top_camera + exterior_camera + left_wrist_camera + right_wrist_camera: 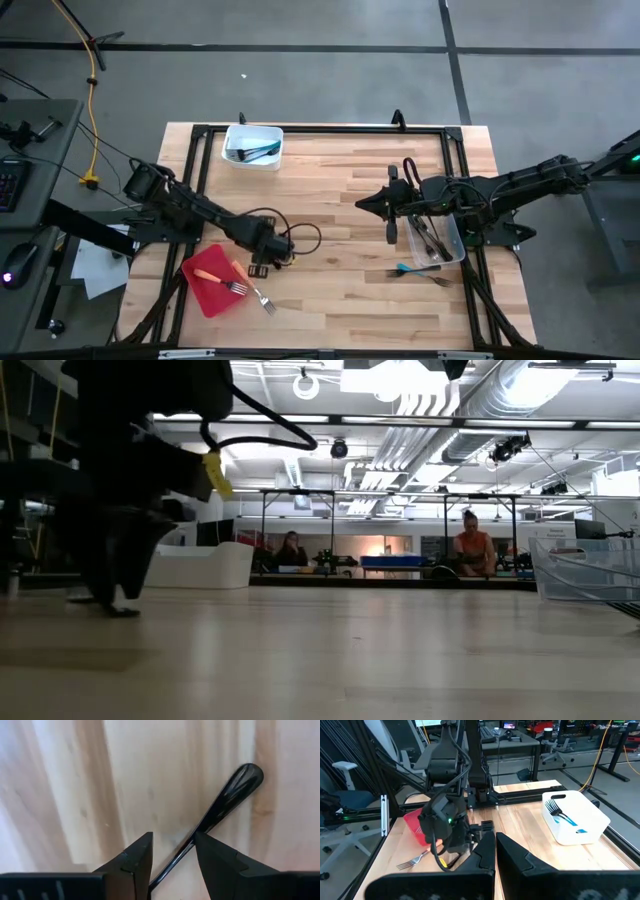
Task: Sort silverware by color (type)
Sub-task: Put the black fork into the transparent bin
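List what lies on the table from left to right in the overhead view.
Red flat tray → white plastic tub holding dark utensils → left tool → right tool → clear plastic tub holding dark utensils.

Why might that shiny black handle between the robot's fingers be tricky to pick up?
The black utensil handle looks glossy, so it may slip in the left gripper. It is thin and lies flat on the wooden table, so the open fingers probably have little to catch. It looks stiff and would likely slide or spin, not bend.
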### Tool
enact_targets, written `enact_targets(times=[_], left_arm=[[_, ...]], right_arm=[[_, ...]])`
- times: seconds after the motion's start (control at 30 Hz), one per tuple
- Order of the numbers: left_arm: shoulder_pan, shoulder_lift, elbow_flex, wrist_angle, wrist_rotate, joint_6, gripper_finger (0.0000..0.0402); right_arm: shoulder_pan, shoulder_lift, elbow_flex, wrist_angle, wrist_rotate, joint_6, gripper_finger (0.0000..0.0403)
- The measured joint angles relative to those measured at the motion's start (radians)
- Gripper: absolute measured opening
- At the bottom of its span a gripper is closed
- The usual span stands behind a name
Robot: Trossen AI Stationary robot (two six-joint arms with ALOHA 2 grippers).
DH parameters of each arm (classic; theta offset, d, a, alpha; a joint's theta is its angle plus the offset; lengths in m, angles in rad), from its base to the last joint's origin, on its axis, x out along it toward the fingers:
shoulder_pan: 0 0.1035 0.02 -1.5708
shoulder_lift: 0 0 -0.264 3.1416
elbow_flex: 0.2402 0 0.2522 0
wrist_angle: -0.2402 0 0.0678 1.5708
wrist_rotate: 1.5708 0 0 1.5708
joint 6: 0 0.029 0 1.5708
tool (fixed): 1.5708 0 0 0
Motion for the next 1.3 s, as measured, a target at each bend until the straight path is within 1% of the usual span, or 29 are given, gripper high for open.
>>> enact_targets(times=[0.13, 0.2, 0.3, 0.4, 0.53, 0.7, 0.8, 0.93, 1.1, 1.3], left_arm=[[0.023, 0.006, 0.028, -0.024, -0.013, 0.066, 0.0140], [0.031, 0.002, 0.054, -0.065, -0.016, 0.133, 0.0140], [0.048, -0.038, 0.083, -0.090, -0.016, 0.249, 0.0140], [0.071, -0.098, 0.079, -0.130, -0.012, 0.333, 0.0140], [0.096, -0.196, 0.035, -0.128, -0.012, 0.375, 0.0140], [0.091, -0.278, -0.079, -0.056, -0.033, 0.407, 0.0140], [0.076, -0.283, -0.133, -0.034, -0.034, 0.430, 0.0140], [0.064, -0.267, -0.166, 0.003, -0.020, 0.446, 0.0140], [0.060, -0.240, -0.171, 0.070, -0.019, 0.454, 0.0140], [0.060, -0.200, -0.173, 0.075, -0.007, 0.490, 0.0140]], right_arm=[[0.000, 0.000, 0.000, 0.000, 0.000, 0.000, 0.0000], [0.000, 0.000, 0.000, 0.000, 0.000, 0.000, 0.0000], [0.000, 0.000, 0.000, 0.000, 0.000, 0.000, 0.0000], [0.000, 0.000, 0.000, -0.006, 0.000, 0.009, 0.0000], [0.000, 0.000, 0.000, -0.028, 0.000, 0.025, 0.0000], [0.000, 0.000, 0.000, -0.045, 0.000, 0.026, 0.0000], [0.000, 0.000, 0.000, -0.047, 0.000, 0.027, 0.0000], [0.000, 0.000, 0.000, -0.052, 0.000, 0.027, 0.0000], [0.000, 0.000, 0.000, -0.053, 0.001, 0.027, 0.0000], [0.000, 0.000, 0.000, -0.054, 0.001, 0.027, 0.0000]])
